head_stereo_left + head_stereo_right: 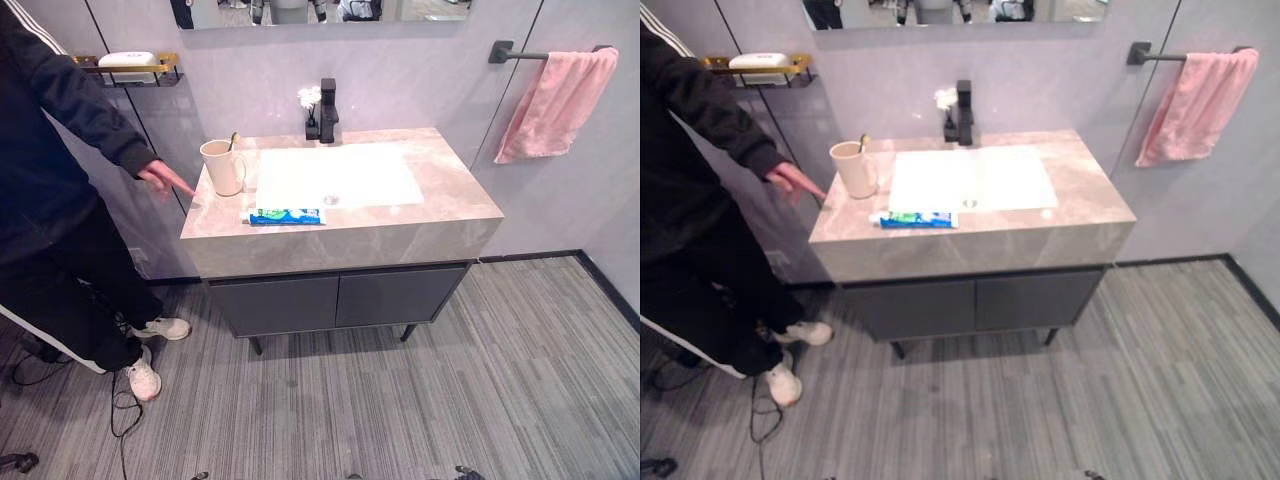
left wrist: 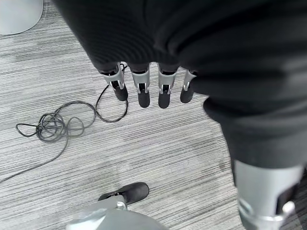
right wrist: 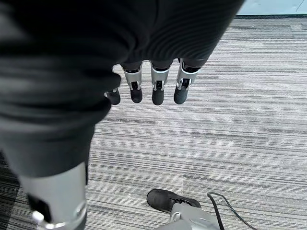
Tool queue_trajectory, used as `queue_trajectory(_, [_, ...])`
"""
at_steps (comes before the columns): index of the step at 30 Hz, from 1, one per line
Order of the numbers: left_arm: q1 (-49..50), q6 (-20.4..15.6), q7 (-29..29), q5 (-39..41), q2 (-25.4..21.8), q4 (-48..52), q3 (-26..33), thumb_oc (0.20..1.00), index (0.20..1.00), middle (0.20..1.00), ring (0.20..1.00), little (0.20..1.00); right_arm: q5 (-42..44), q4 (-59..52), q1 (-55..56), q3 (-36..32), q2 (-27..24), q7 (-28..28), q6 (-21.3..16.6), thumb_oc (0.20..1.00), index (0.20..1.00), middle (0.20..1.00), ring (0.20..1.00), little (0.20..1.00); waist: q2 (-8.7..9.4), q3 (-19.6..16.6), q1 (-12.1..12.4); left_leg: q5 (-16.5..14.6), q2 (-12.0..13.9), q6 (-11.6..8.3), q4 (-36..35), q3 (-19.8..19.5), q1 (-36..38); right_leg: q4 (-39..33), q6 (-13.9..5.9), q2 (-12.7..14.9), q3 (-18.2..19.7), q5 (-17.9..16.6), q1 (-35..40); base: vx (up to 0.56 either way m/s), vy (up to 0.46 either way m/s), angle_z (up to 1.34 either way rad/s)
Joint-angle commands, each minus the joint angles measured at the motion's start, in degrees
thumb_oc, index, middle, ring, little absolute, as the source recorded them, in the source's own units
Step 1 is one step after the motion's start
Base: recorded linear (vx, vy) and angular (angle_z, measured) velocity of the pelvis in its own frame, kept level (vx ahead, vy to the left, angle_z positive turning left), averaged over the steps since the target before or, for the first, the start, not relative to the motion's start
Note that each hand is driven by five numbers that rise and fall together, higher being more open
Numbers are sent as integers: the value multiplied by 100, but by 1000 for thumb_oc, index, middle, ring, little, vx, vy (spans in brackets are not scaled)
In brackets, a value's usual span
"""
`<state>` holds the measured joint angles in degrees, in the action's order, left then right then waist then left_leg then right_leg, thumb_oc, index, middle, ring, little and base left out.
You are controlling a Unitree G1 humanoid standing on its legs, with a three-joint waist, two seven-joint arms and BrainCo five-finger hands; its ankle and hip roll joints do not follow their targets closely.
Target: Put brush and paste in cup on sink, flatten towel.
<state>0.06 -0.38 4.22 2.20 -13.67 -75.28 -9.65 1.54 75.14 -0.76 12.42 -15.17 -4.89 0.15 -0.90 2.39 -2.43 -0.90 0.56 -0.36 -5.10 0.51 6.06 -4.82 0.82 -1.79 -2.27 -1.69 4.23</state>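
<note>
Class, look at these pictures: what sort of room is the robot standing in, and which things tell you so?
Most likely a bathroom. A vanity with a white sink and black faucet stands against the wall, a pink towel hangs on a rail, and a cup and toothpaste tube sit on the counter.

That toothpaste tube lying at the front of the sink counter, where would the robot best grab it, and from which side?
Probably around the middle of the toothpaste tube, coming down from above. It lies flat along the front edge of the counter, long side facing the robot, so fingers and thumb could close across its narrow width. The cup stands apart behind it, and open counter lies around it.
</note>
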Motion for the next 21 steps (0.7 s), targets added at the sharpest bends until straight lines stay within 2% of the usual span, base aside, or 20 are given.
queue_trajectory(1, [-119,-95,130,98,-69,-255,139,1000,1000,1000,1000,1000,278,214,-152,-39,18,-89,-98,1000,1000,1000,1000,1000,132,-143,-36,-7,-152,-13,107,251,-169,333,-587,249,201,270,-159,0,0,0])
queue_trajectory(10, [-29,-44,150,94,-33,-433,267,1000,1000,1000,1000,1000,425,228,-127,-137,62,-123,-107,1000,1000,1000,1000,1000,102,-158,-45,-27,-174,21,89,275,-131,318,-599,240,272,249,-140,-1,2,-1])
queue_trajectory(21, [-66,-183,177,279,-17,-163,245,1000,1000,1000,1000,1000,825,-170,-161,-179,67,-137,-289,1000,1000,1000,1000,1000,80,-144,-72,-51,-196,33,87,325,-101,328,-611,239,338,245,-133,-5,11,-7])
